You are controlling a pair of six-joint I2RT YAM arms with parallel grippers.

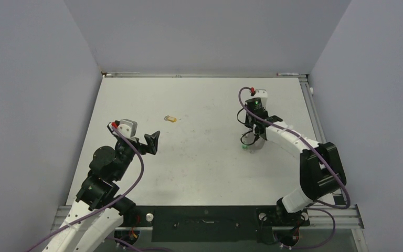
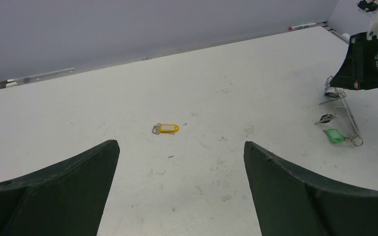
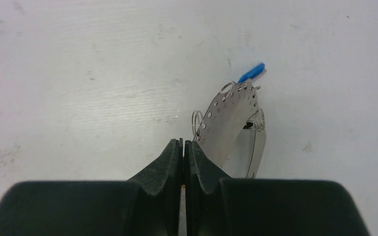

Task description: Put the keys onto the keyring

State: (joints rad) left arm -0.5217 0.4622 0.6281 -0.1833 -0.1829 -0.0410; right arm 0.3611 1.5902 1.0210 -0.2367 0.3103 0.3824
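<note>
1. The keyring is at my right gripper, over the table's right half. It is a silvery metal loop with a curved band punched with small holes, and it shows just to the right of my right fingertips.
2. A blue tag sticks out from the far end of the keyring and points away from me.
3. From the left wrist view, a green tag and a small black key show beside the keyring's thin wires, below my right wrist.
4. A yellow tag with a small silver ring at one end lies alone, well apart from the keyring (it sits towards the far left-centre of the table).
5. My right gripper is low over the table, with its two fingers pressed together. The perforated band passes just beside the right finger and behind it. I cannot tell whether any wire is caught between the pads.
6. My left gripper is raised off the table with its fingers spread wide and holds nothing. It faces the yellow tag, which shows between the two fingers.
7. The white table is scuffed with faint marks.
</note>
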